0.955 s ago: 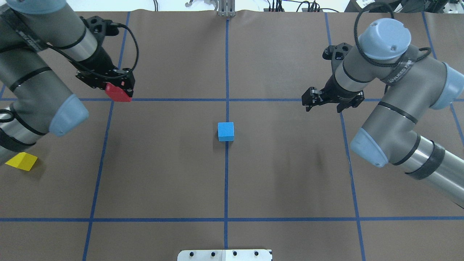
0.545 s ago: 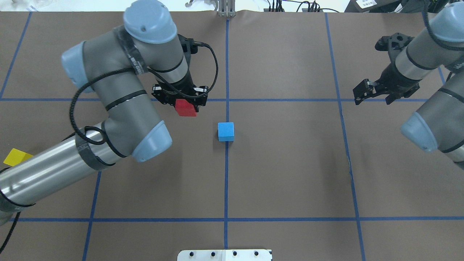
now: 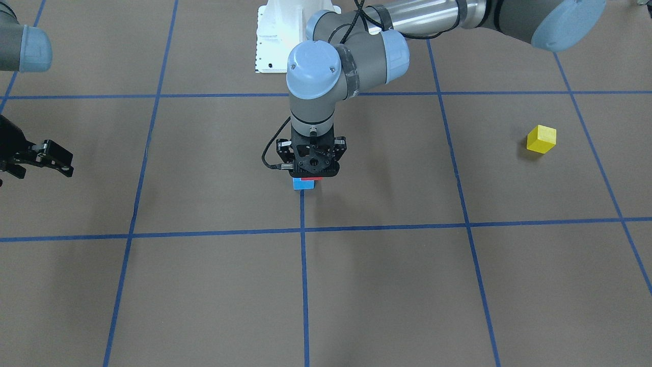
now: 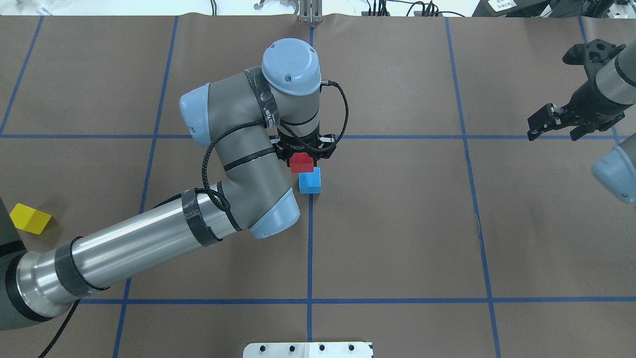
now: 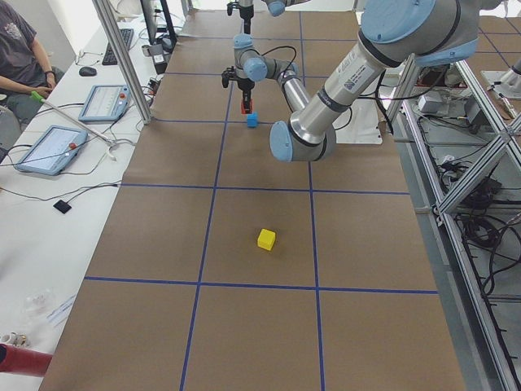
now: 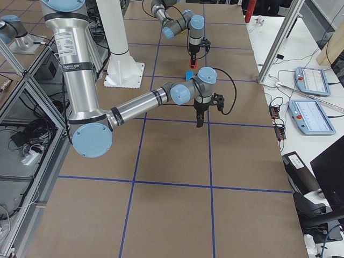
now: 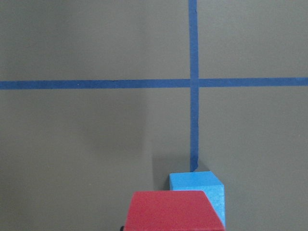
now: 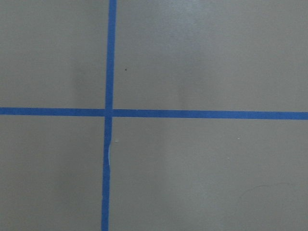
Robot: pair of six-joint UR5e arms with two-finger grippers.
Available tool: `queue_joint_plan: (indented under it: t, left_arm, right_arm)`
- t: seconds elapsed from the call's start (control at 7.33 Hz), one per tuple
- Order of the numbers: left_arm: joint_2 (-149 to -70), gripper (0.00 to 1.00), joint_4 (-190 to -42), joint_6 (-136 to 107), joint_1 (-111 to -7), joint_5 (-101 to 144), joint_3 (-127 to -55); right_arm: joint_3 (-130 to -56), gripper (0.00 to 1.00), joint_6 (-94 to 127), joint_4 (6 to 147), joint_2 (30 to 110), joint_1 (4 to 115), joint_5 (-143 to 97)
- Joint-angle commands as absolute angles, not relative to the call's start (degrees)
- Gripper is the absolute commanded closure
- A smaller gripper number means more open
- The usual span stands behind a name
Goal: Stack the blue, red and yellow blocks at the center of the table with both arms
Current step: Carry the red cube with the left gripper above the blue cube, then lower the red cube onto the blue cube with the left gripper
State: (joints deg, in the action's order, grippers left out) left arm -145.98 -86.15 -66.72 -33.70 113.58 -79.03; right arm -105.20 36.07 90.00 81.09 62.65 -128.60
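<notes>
The brown table (image 4: 397, 238) has blue tape lines crossing it. The big grey left arm (image 4: 238, 149) bends over the middle of the table. Its jaws point straight down and are closed tight on the red block (image 4: 301, 162). The red block is small, with flat sides and a plain, bright red top. The right arm (image 4: 608, 84) is far off to the side. Its jaws are spread wide apart and hold nothing.

The blue block (image 4: 310, 181) is a light blue cube. It sits on a tape line just under the left jaws, partly hidden by the red block. The yellow block (image 4: 30, 219) is a bright yellow cube, turned a bit. It sits on the table well apart from both sets of jaws.
</notes>
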Motion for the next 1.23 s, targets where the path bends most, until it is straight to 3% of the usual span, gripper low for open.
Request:
queue_joint_plan:
  t: [0.0, 1.09]
  left_arm:
    - [-147.39, 1.00, -86.75, -67.24, -32.96, 113.20, -76.55]
    - [-146.87, 1.00, -88.07, -66.18, -31.73, 110.57, -76.46]
  right_arm:
    - [-105.64, 0.00, 36.04, 90.00, 81.47, 62.75, -128.58]
    - [-106.08, 0.00, 36.12, 90.00, 81.39, 62.67, -128.41]
